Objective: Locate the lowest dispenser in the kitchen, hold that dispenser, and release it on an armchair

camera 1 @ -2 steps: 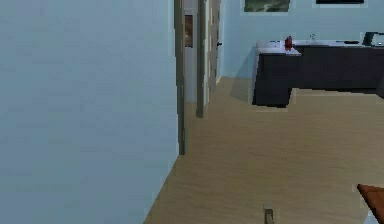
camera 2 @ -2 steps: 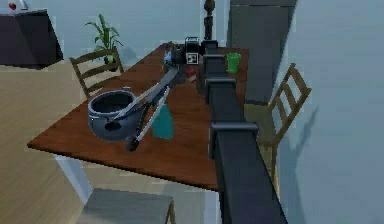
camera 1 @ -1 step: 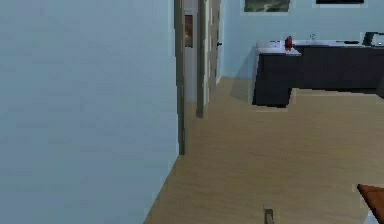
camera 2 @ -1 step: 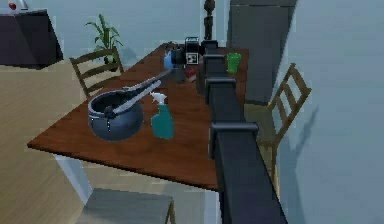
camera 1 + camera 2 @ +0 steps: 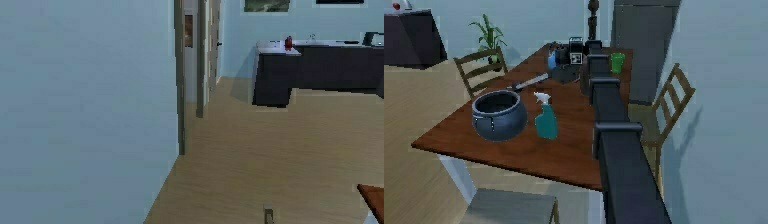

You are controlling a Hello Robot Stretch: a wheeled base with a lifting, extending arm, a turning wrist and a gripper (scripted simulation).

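Dispenser, a teal spray bottle, stands on the wooden worktop between a dark pot and the arm. A green cup stands near the jaws, whose state and load I cannot tell.

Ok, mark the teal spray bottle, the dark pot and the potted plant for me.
teal spray bottle (image 5: 547, 124), arm side view, on its teal body.
dark pot (image 5: 496, 119), arm side view, on its front wall.
potted plant (image 5: 487, 33), arm side view, on its green leaves.
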